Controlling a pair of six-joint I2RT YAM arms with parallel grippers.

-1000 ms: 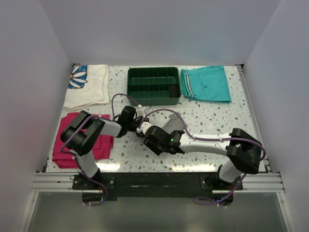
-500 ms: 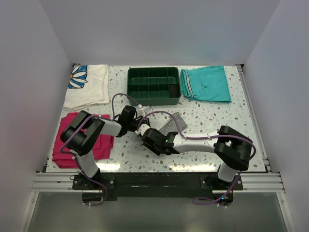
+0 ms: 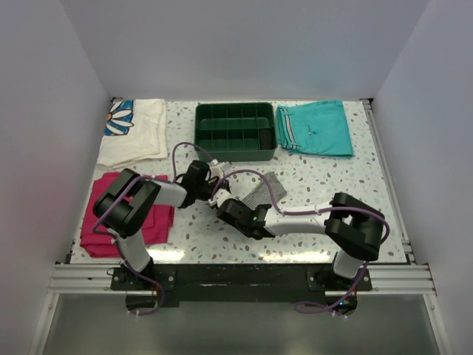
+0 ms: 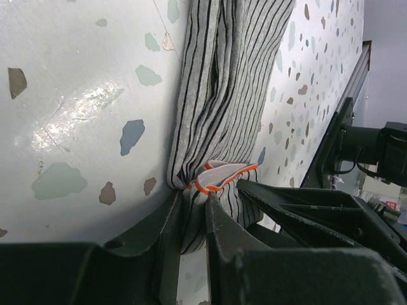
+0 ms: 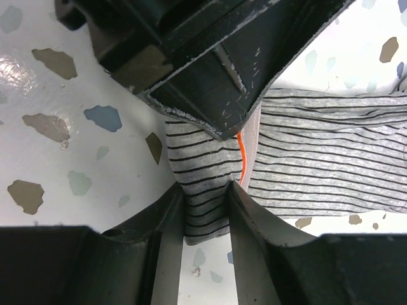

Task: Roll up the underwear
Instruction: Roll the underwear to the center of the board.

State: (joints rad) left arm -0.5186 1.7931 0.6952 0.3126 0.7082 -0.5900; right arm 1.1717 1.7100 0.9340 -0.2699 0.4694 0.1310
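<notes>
**Item: table state, rolling job, listed left to right**

- Far left: white towel (image 3: 137, 132) with flower print, flat. Not in use.
- Near left: magenta cloth (image 3: 111, 216), folded. Not in use.
- Left of centre: left gripper (image 4: 194, 198), jaws narrow and pinched on the bunched, orange-trimmed end of the underwear (image 3: 260, 188).
- Just right of it, slightly nearer: right gripper (image 5: 206, 190), jaws narrow, with a fold of the same striped end filling the gap and touching both fingers; it looks gripped.
- Centre, far: green tray (image 3: 201, 133), well apart from the work.
- Centre: the underwear lies on the speckled table (image 3: 325, 185) as a narrow gathered strip. It runs from the two grippers at its near-left end toward the far right.
- Far right: teal shorts (image 3: 314, 127), folded. Not in use.

**Progress (judged):** early. The garment is narrowed lengthwise and its end is taken up, but no coil shows. The whole strip is left to wind, and then to set down.
</notes>
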